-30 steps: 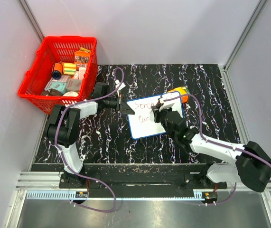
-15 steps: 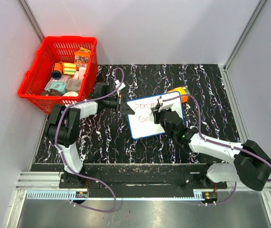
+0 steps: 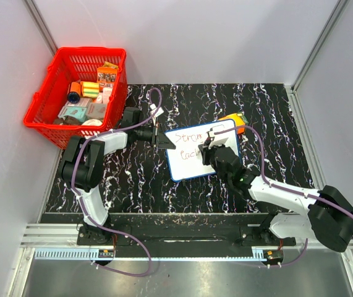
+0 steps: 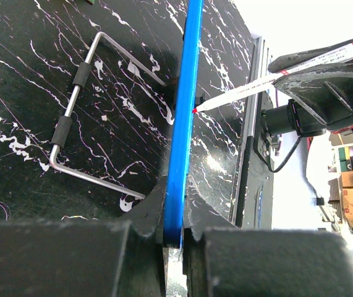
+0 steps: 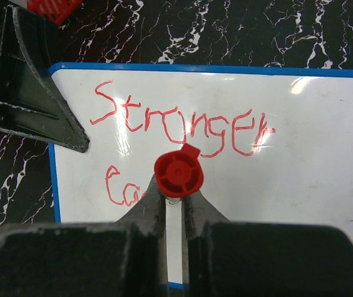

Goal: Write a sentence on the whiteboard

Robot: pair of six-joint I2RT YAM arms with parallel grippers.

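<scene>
The whiteboard [image 3: 191, 162] with a thin blue frame is held above the black marbled table. The sentence [image 5: 182, 124] is red handwriting: "Stronger" on the top line and the start of a second line [image 5: 122, 189] below. My left gripper [image 3: 162, 142] is shut on the board's left edge; the left wrist view shows the blue frame [image 4: 182, 124] edge-on between the jaws. My right gripper [image 3: 209, 147] is shut on a red marker [image 5: 177, 173], held upright over the second line. In the left wrist view the marker's tip [image 4: 196, 109] touches the board.
A red basket [image 3: 43, 117] with several small items stands at the back left. A small orange box [image 3: 234, 120] lies behind the board's far right corner. A bent metal wire stand [image 4: 77, 105] shows under the board. Grey walls close in the table.
My right gripper has shifted slightly along the second line with the marker. The left gripper and the board have not moved.
</scene>
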